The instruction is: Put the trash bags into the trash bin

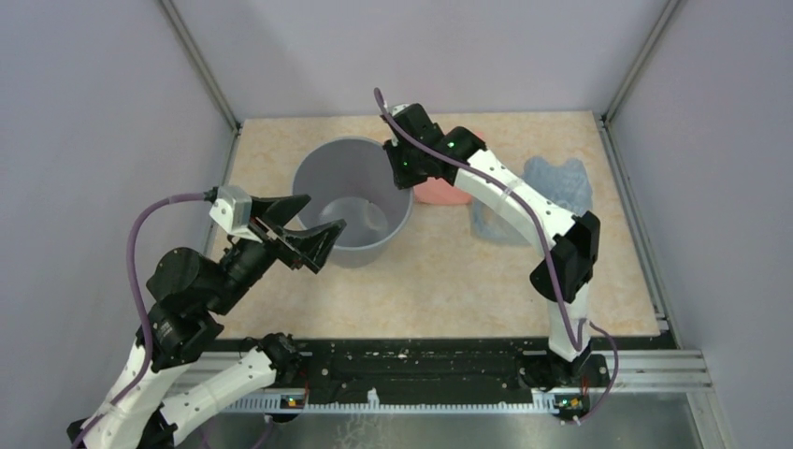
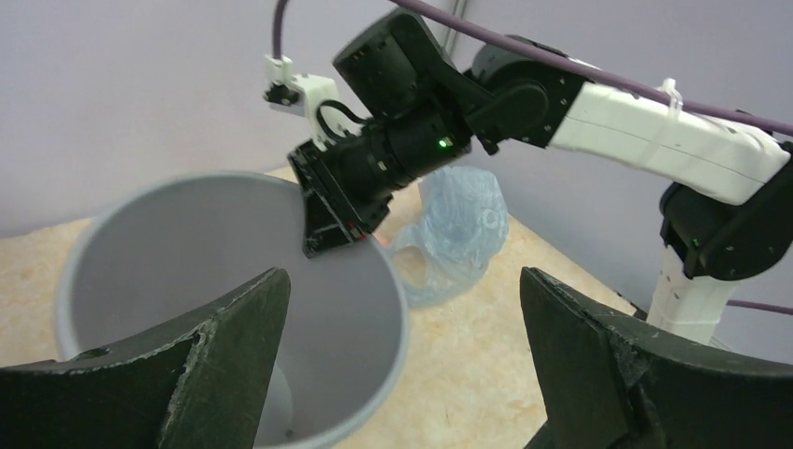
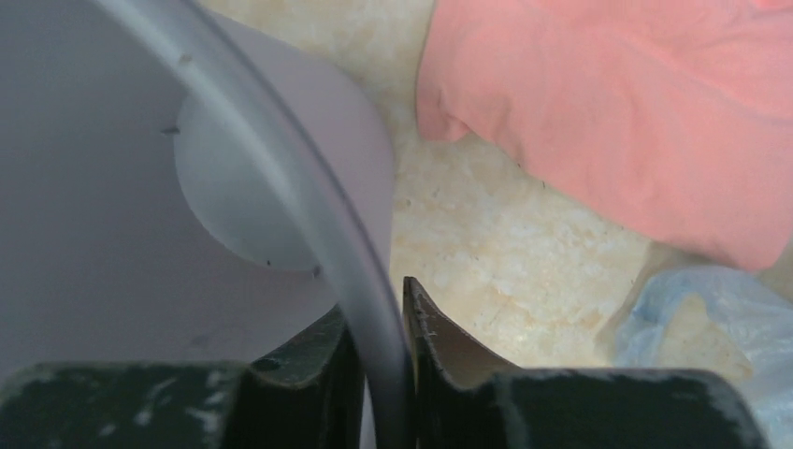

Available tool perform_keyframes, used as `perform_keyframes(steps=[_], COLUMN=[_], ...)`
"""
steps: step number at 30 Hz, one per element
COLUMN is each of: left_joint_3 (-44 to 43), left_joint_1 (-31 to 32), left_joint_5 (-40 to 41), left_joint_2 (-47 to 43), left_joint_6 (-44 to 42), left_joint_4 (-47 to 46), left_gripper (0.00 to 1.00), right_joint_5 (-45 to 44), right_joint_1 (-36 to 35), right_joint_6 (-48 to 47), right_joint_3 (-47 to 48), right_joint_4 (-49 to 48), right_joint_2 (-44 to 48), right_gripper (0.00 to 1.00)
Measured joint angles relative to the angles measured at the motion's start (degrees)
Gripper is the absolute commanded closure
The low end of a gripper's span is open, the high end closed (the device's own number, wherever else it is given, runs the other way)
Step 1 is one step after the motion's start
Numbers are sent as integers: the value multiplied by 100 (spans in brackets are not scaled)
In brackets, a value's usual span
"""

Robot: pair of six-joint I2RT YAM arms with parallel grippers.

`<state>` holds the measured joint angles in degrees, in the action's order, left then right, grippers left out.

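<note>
Right fingers pinch the trash bin rim, steadying it; left fingers hang spread. A trash bag likely needs grasping next.

I count one grey trash bin, one pale-blue trash bag and one salmon-pink trash bag on the single tabletop. Two robot arms, the left arm and the right arm, each carry one hand: the left hand and the right hand.
</note>
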<state>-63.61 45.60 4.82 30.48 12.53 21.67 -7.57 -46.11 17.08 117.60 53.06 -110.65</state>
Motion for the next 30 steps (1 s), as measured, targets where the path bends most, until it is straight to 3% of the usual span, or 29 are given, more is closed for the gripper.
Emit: perform_keyframes(steps=[11, 24, 30], left_joint_3=[208, 247, 304], left_joint_1=[0, 0, 0], left_joint_5=[-142, -258, -514], left_joint_2=[-37, -70, -68], left_joint_6=[168, 319, 483], left_joint_4=[201, 267, 321], left_gripper=[1, 1, 1], right_joint_5=[105, 306, 437], right_joint_1=[13, 13, 15], right_joint_6=[203, 426, 511], right_joint_3=[1491, 1637, 1794], right_joint_4=[120, -164, -485], right_joint_2=[-1091, -1222, -1366], right_gripper=[57, 41, 24])
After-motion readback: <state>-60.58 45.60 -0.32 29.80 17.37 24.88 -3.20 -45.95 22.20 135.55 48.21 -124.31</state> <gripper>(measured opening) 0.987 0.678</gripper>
